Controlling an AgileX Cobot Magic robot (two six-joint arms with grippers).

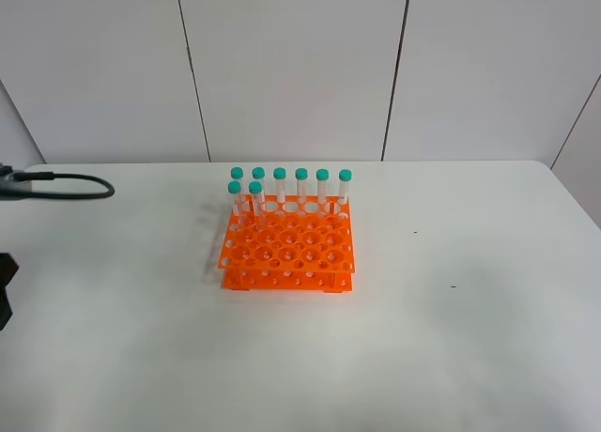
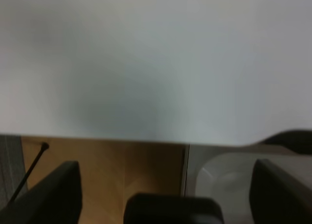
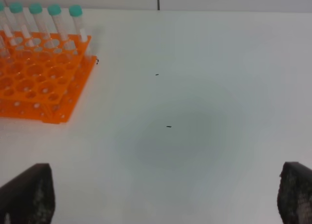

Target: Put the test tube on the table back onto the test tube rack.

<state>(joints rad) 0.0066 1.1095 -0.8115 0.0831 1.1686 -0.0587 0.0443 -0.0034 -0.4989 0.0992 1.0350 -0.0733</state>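
The orange test tube rack (image 1: 291, 249) stands at the middle of the white table (image 1: 470, 319). Several teal-capped test tubes (image 1: 280, 183) stand upright in its back rows. No tube lying on the table shows in any view. My left gripper (image 2: 165, 165) is open and empty, hanging over the table's edge. A dark part of that arm (image 1: 6, 291) shows at the far left. My right gripper (image 3: 163, 175) is open and empty above bare table, to the right of the rack (image 3: 34, 83) and its tubes (image 3: 56, 19).
A black cable (image 1: 66, 183) reaches in over the table's left edge. Small dark specks (image 3: 168, 126) mark the tabletop right of the rack. Wooden floor (image 2: 122, 170) and a pale rounded object (image 2: 224, 175) lie past the table edge. White wall panels stand behind.
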